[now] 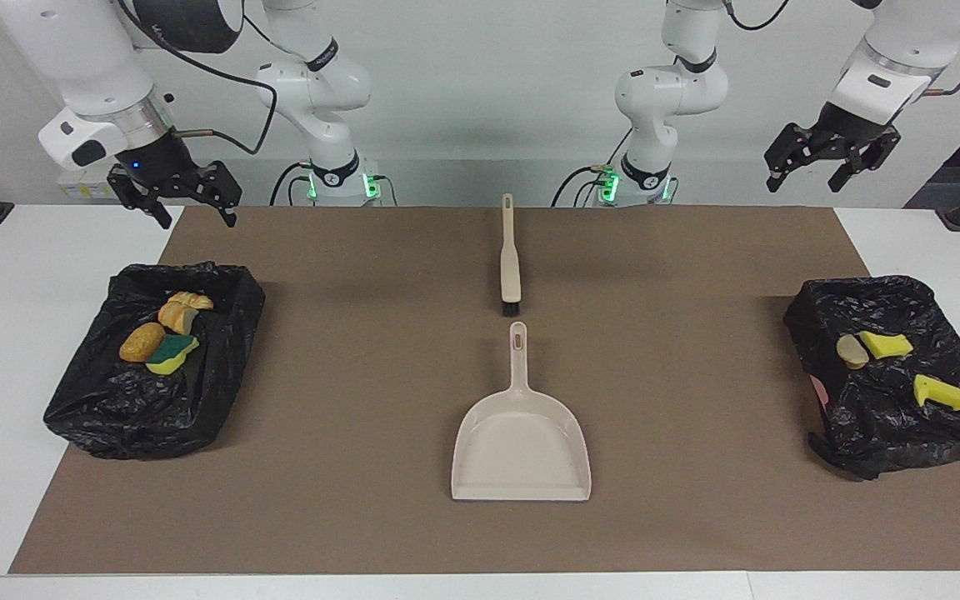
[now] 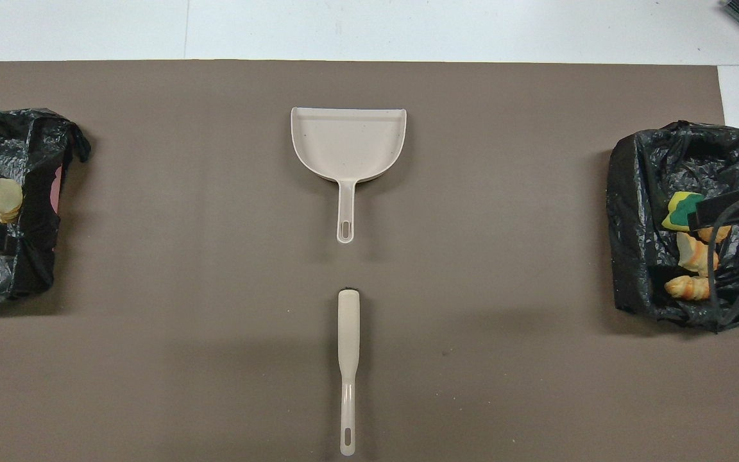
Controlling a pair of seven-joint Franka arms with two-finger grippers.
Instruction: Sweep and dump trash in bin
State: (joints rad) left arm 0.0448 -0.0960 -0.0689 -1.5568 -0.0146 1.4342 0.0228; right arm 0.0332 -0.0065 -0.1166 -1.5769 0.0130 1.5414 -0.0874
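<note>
All the trash lies in two black-lined bins. The bin [image 1: 226,358] at the right arm's end holds three golden bread chunks [image 1: 142,342] and a green-backed yellow sponge piece [image 1: 172,354]. The bin [image 1: 813,312] at the left arm's end holds a tan chunk [image 1: 852,350] and two yellow sponge pieces [image 1: 887,343]. My right gripper [image 1: 197,218] hangs open and empty above the table near its bin's robot-side edge. My left gripper [image 1: 805,182] hangs open and empty, high above its end of the table.
A beige dustpan [image 1: 520,442] lies mid-mat with its handle toward the robots. A beige brush [image 1: 510,258] lies in line with it, nearer the robots, bristles toward the pan. The brown mat [image 1: 347,375] covers most of the white table.
</note>
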